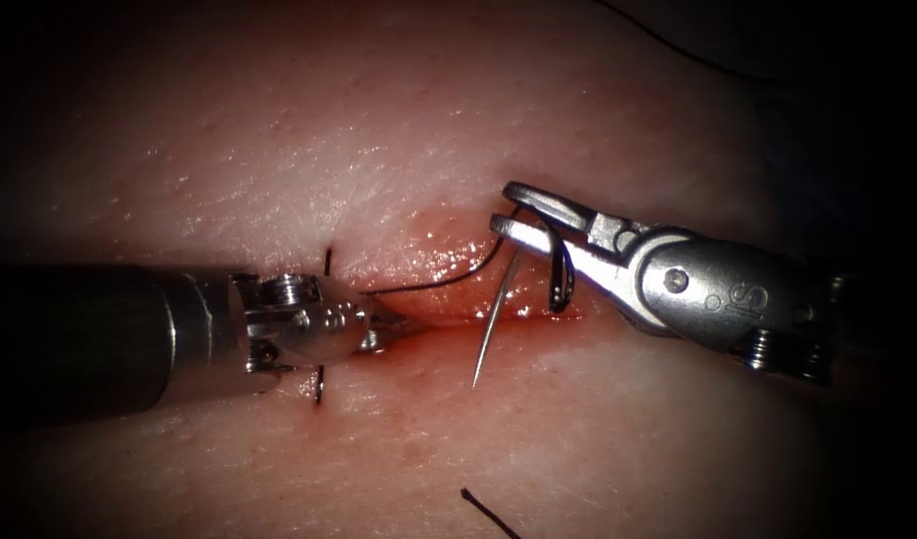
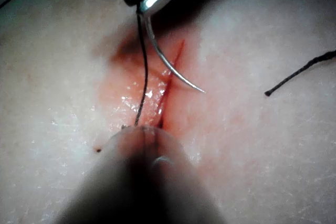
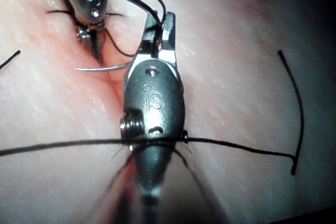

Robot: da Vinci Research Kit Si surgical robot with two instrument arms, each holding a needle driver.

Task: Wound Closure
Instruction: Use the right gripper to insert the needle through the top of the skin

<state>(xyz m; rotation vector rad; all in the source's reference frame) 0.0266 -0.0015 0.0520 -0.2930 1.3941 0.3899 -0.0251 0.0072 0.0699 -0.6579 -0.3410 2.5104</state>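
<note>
Your right tool (image 1: 513, 215), at centre right of the endoscope frame, has its jaws clamped on the needle (image 1: 498, 317) near its thread end. The needle hangs free above the cut (image 1: 448, 317), tip pointing to lower centre, not in the tissue (image 1: 278, 150). Your left tool (image 1: 393, 324), at centre left, rests with closed jaws at the cut, beside the thread (image 1: 448, 279) that runs up to the needle. I judge you are between bites, so the next entry needs the tip squared to a wound edge.
</note>
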